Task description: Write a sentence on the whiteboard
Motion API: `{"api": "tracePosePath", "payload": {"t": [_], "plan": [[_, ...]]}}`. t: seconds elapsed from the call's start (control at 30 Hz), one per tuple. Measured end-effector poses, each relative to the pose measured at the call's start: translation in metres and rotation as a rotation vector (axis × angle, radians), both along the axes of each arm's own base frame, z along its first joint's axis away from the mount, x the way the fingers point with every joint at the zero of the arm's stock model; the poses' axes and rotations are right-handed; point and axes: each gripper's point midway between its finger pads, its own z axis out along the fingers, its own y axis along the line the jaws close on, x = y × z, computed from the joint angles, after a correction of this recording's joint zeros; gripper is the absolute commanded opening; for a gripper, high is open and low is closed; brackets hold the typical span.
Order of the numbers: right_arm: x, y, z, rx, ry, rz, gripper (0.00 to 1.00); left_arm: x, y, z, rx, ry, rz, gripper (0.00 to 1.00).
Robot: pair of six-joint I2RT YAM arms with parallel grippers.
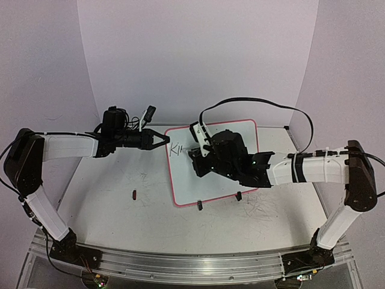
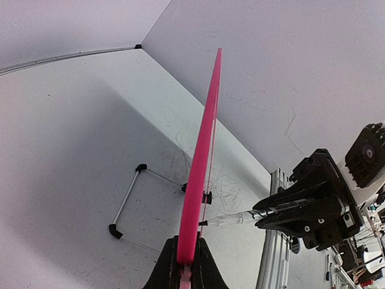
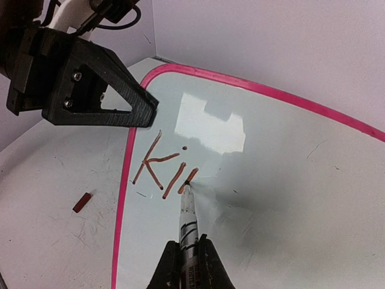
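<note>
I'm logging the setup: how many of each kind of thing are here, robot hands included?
whiteboard: 1
marker: 1
small dark red piece: 1
hands: 2 (left hand, right hand)
Total: 5

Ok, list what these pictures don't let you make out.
Right wrist view: the marker label, partly inside the jaws, is too small to read.
Top view: the right arm hides the marker and mid whiteboard.
Left wrist view: whiteboard edge-on, face unseen.
Also the red scrap: too small to name.
</note>
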Motion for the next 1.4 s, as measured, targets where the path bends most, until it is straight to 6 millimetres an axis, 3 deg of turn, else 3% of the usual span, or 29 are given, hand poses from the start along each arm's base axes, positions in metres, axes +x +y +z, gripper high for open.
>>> {"api": "tracePosePath", "payload": {"t": [0.8,1.4], "plan": [[0.01,-0.007,0.01,0.023,-0.023,-0.062,0.0,0.0,0.0,0.0,0.0,0.0,0.0,0.0],[-0.001,-0.014,-0.01,0.023,0.036,-0.047,0.0,0.0,0.0,0.0,0.001,0.001,0.001,0.0]]}}
